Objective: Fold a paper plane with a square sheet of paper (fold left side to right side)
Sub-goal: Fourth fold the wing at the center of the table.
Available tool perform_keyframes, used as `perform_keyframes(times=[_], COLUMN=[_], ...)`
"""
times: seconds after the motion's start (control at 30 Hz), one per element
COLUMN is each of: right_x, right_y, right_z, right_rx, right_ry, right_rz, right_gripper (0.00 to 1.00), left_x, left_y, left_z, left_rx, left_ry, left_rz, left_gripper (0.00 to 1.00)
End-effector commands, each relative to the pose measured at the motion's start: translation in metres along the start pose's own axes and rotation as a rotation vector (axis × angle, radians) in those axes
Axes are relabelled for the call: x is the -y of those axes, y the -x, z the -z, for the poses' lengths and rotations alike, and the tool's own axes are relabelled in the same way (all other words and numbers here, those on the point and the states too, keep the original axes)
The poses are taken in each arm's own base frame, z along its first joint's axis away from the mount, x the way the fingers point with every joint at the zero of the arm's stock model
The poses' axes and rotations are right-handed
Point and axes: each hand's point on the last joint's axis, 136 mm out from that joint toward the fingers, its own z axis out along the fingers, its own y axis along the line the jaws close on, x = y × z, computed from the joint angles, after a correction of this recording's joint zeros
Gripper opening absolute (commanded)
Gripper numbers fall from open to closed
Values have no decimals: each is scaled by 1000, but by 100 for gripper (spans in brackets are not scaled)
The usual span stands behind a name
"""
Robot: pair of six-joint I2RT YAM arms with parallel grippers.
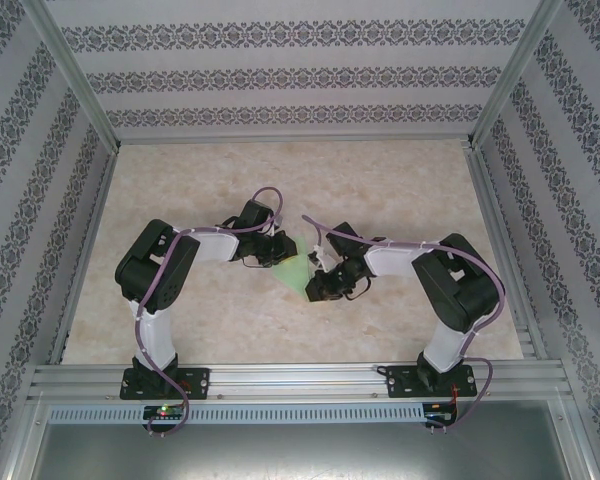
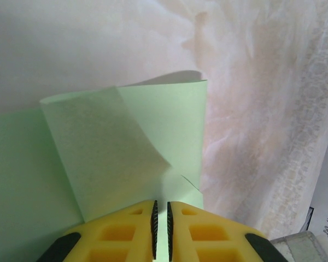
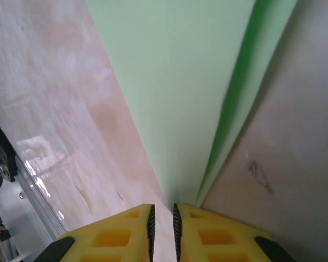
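The light green square sheet of paper (image 1: 292,272) lies mid-table, folded into a pointed wedge. In the left wrist view the sheet of paper (image 2: 98,142) has a flap folded over it, one corner slightly lifted. My left gripper (image 1: 278,252) sits at its far left edge. Its yellow jaws (image 2: 160,203) are shut to a thin slit on top of the paper. My right gripper (image 1: 315,284) is at the paper's near right point. There the paper (image 3: 175,82) narrows down to the shut jaws (image 3: 163,206), with table showing through the slit. I cannot tell whether either pinches the paper.
The beige marbled table (image 1: 380,180) is walled by patterned panels on three sides. An aluminium rail (image 1: 300,380) with both arm bases runs along the near edge.
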Motion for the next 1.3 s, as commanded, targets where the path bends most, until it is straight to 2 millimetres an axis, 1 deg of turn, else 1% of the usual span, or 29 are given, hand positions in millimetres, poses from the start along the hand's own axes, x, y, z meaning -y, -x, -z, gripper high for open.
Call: perform_keyframes(times=[0.0,0.1,0.2,0.33,0.4,0.47,0.53,0.6,0.67,0.73,0.83,0.9,1.03,1.13,1.23,1.27], right_x=[10,9,-8,-39,-49,-52,-47,-35,-25,-16,-4,6,17,29,44,46], right_y=[-43,-44,-31,-4,8,23,37,50,57,58,53,48,40,30,18,15], right_z=[-2,1,16,47,51,48,40,32,26,19,9,5,0,-5,-7,-7], right_rx=[-134,-137,-66,57,85,102,116,137,140,131,102,92,70,42,11,4], right_ry=[-40,-41,7,128,170,184,164,118,88,68,43,14,-20,-60,-128,-140], right_rz=[-64,-59,-26,15,26,25,3,-23,-45,-65,-96,-120,-141,-163,-181,-184], right_gripper=[20,19,17,9,7,5,2,1,0,0,0,0,0,0,0,0], left_x=[-59,-58,-57,-55,-56,-57,-57,-56,-55,-54,-54,-53,-47,-34,-19,-11], left_y=[-31,-31,-30,-30,-30,-30,-31,-30,-30,-30,-30,-30,-26,-19,-9,-5], left_z=[-15,-16,-15,-15,-15,-15,-15,-15,-15,-15,-14,-14,-13,-9,0,5], left_rx=[-82,-82,-79,-78,-78,-77,-78,-76,-76,-76,-75,-74,-67,-55,-24,-8], left_ry=[183,180,177,171,171,172,172,169,168,165,163,161,148,126,106,89], left_rz=[66,64,63,61,62,62,65,64,64,62,61,60,48,16,-24,-44], left_gripper=[17,17,17,17,17,17,17,17,17,17,17,17,18,20,24,25])
